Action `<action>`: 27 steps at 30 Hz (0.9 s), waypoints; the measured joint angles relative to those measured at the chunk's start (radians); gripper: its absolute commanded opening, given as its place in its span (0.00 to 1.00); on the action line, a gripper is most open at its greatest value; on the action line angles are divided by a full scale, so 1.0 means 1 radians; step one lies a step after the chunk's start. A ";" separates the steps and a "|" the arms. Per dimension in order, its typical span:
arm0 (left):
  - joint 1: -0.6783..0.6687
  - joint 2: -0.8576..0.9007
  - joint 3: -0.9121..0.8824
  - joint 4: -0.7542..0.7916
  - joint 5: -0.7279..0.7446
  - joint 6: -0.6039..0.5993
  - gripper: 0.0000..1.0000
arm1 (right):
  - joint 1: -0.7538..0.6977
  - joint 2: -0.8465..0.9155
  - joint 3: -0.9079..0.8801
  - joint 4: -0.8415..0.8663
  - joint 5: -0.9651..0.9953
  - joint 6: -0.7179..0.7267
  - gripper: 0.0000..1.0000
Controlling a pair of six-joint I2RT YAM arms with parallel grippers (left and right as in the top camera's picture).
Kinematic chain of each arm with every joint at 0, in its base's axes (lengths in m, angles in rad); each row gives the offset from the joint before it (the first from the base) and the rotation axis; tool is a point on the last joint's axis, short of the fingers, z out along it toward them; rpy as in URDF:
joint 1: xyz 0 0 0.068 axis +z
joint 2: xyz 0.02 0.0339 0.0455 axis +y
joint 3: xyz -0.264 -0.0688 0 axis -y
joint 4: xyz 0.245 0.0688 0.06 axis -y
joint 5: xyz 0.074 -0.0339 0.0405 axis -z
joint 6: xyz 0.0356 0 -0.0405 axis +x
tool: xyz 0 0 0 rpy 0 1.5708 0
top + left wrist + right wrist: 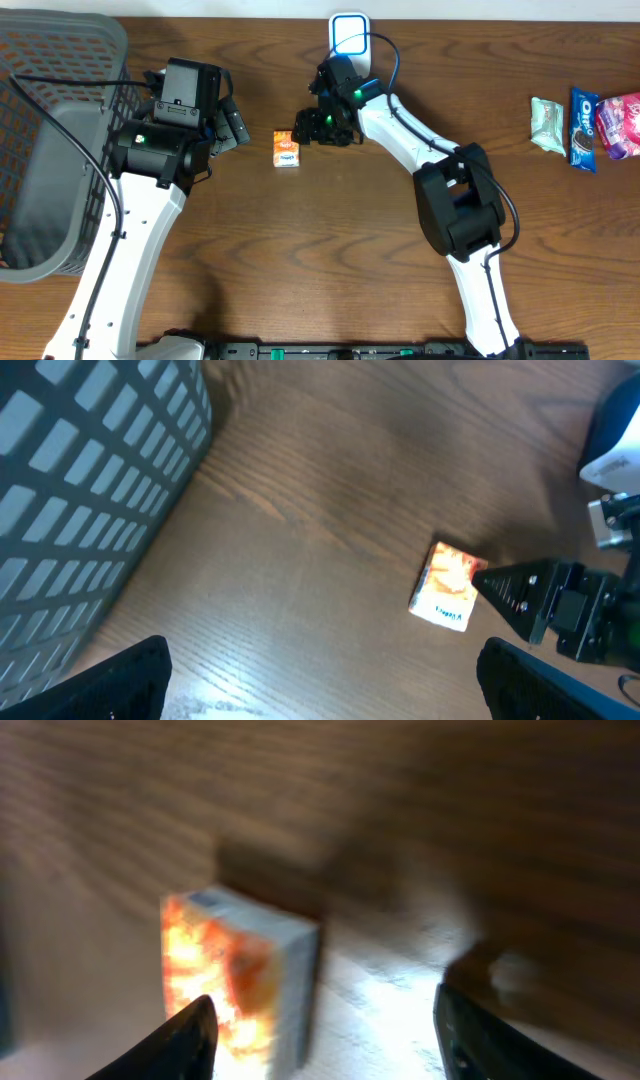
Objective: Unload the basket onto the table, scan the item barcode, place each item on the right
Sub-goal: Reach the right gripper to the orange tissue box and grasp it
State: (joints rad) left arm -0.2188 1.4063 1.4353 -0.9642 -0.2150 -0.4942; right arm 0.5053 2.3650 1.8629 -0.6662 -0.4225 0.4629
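Wood fills most of what we see from above: a brown table (300,260). Our little orange box (287,148) lies flat on it, near the middle and a bit to the left. It sits between our two arms. Our right pincer (325,1020) is low and just beside the box. Its two fingers (190,1040) stand apart, not squeezed on anything. From the right wrist the picture is blurry. The box is close to one finger, with bare table between it and the other finger. We cannot tell if that near finger touches the box. Our left pincer (320,655) is wide open and holds nothing. It hangs over the table on the other side of the box, a little way off. A white scanner (349,35) with a blue edge stands at the far side of the table, behind our right arm. A big grey basket (50,150) sits at the left edge. Far off at the right edge lie three snack packs: a green pack (547,125), a blue cookie pack (583,128) and a pink pack (620,125).
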 measured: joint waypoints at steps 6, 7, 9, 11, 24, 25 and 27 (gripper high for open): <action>0.000 0.000 0.000 -0.001 0.000 0.000 0.98 | 0.011 0.029 0.000 -0.001 -0.106 0.026 0.46; 0.000 0.000 0.000 -0.001 0.000 0.000 0.98 | 0.012 0.030 0.000 -0.002 -0.117 0.028 0.46; 0.000 0.000 0.000 -0.001 0.000 0.000 0.98 | 0.012 0.032 0.000 -0.003 -0.137 0.030 0.47; 0.000 0.000 0.000 -0.001 0.000 0.000 0.98 | 0.012 0.034 0.000 -0.002 -0.158 0.031 0.47; 0.000 0.000 0.000 -0.001 0.000 0.000 0.98 | 0.040 0.048 0.003 0.006 -0.145 0.079 0.01; 0.000 0.000 0.000 -0.002 0.000 0.000 0.98 | 0.040 0.048 0.003 0.005 -0.146 0.077 0.01; 0.000 0.000 0.000 -0.001 0.000 0.000 0.98 | 0.038 0.048 0.003 0.007 -0.163 0.060 0.01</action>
State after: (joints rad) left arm -0.2188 1.4063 1.4353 -0.9653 -0.2146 -0.4942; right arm 0.5430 2.4134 1.8656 -0.6590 -0.5858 0.5232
